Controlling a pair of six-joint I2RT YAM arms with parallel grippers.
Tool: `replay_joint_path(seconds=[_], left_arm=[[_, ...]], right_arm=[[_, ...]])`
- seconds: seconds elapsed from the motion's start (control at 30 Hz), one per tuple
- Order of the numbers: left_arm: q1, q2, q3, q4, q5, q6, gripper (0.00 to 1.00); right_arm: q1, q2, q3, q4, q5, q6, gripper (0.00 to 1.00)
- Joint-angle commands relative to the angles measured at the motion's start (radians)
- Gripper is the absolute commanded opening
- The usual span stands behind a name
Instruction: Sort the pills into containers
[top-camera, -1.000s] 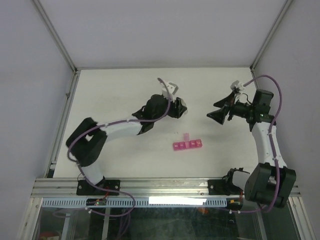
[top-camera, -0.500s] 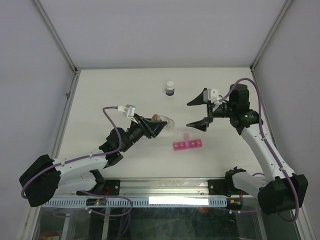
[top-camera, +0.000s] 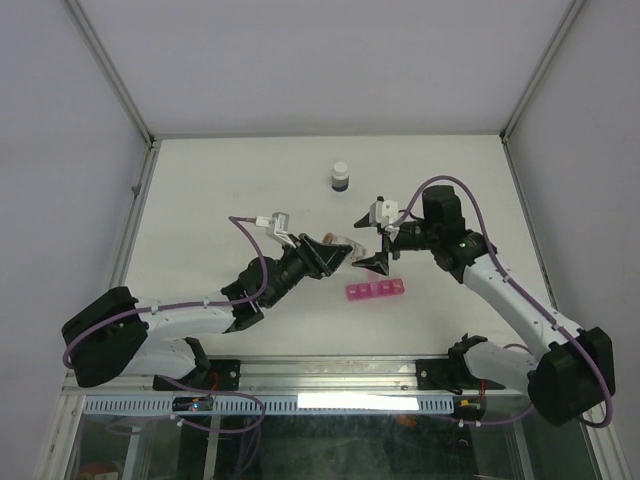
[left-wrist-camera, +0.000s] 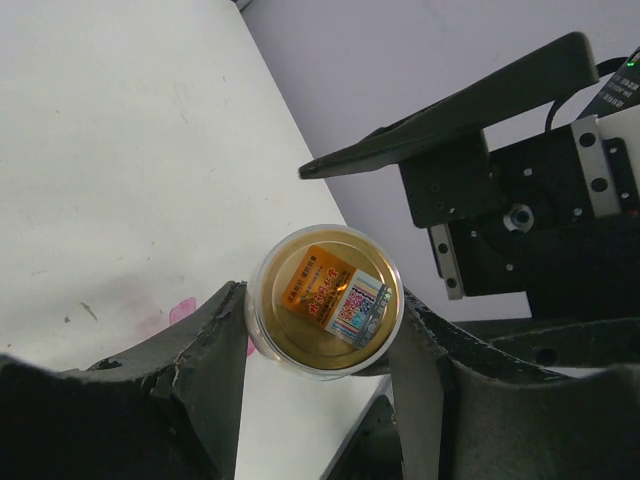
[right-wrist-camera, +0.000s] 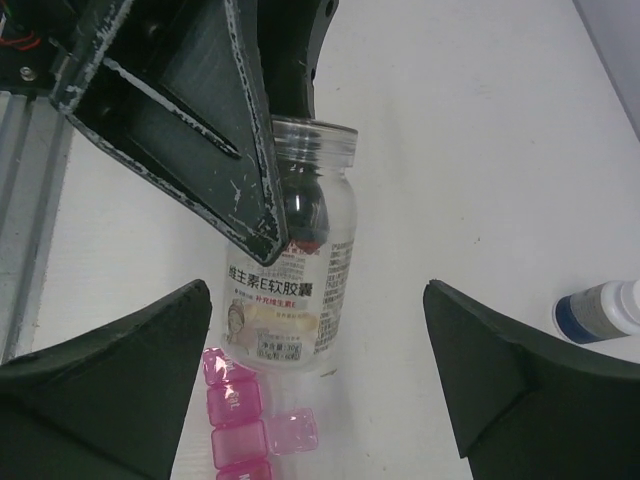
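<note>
White table (top-camera: 200, 180): left gripper (top-camera: 335, 252) clamps the clear vial (right-wrist-camera: 290, 290), right gripper (top-camera: 368, 242) gapes wide around it. A mistimed release could drop it onto the pill organizer (top-camera: 376, 291) at five o'clock.

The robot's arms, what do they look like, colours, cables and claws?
Both match: the left arm and right arm have white links between black joints, with a purple cable looping alongside each. A small white bracket sits at each wrist. The left claw and right claw are black, each two flat wedge-shaped fingers; the left one's fingers show pale scuffs.
</note>
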Motion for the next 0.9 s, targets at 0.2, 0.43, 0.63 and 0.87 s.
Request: replay_joint_path(seconds=[0.2,0.43,0.63,0.87], left_arm=[[-0.033,0.038,0.061,0.103,-0.096,-0.076,0.0],[-0.037,0.045,0.051,0.137,-0.104,-0.089,0.0],[-0.037,0.067,0.046,0.182,-0.083,-0.097,0.0],[-0.037,0.069,0.041,0.206,-0.058,-0.076,0.29]], right_arm=[[0.104,0.043,-0.02,0.18,0.208,0.09,0.77],[0.127,0.057,-0.024,0.201,0.221,0.12,0.68],[0.135,0.064,-0.015,0.197,0.235,0.123,0.67],[0.134,0.058,0.009,0.153,0.212,0.114,0.31]])
